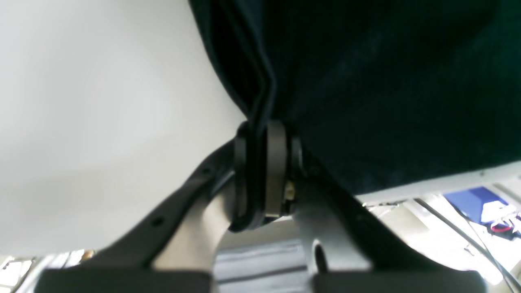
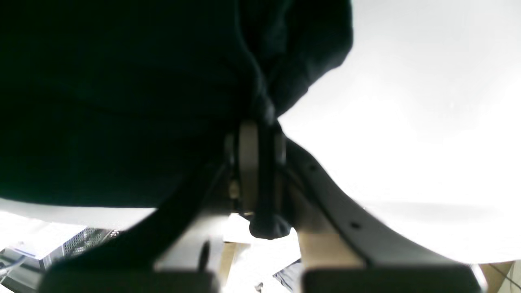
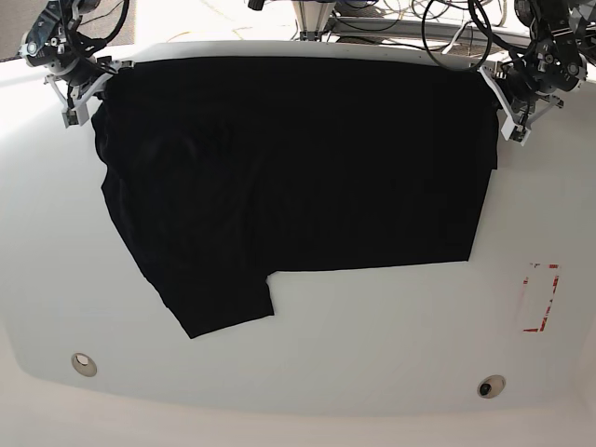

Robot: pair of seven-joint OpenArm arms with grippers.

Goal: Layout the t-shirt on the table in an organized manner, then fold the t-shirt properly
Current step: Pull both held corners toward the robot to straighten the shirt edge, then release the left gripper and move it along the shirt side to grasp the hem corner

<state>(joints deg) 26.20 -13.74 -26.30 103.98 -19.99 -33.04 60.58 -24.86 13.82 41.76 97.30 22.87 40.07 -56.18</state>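
The black t-shirt (image 3: 289,168) lies spread over the far half of the white table (image 3: 372,335), one sleeve reaching toward the front left. No print shows on it. My left gripper (image 3: 498,98) is at the shirt's far right corner, and in the left wrist view it (image 1: 262,171) is shut on a folded edge of the t-shirt (image 1: 386,89). At the far left corner sits my right gripper (image 3: 96,88); the right wrist view shows it (image 2: 260,167) shut on a bunched bit of the t-shirt (image 2: 122,101), with a tuft sticking out behind the fingers.
A red-outlined rectangle (image 3: 541,298) marks the table's right side. Two small round metal fittings (image 3: 84,363) (image 3: 490,386) sit near the front edge. Cables and arm bases (image 3: 391,19) crowd the far edge. White tabletop (image 1: 101,101) (image 2: 407,122) shows beside each gripper.
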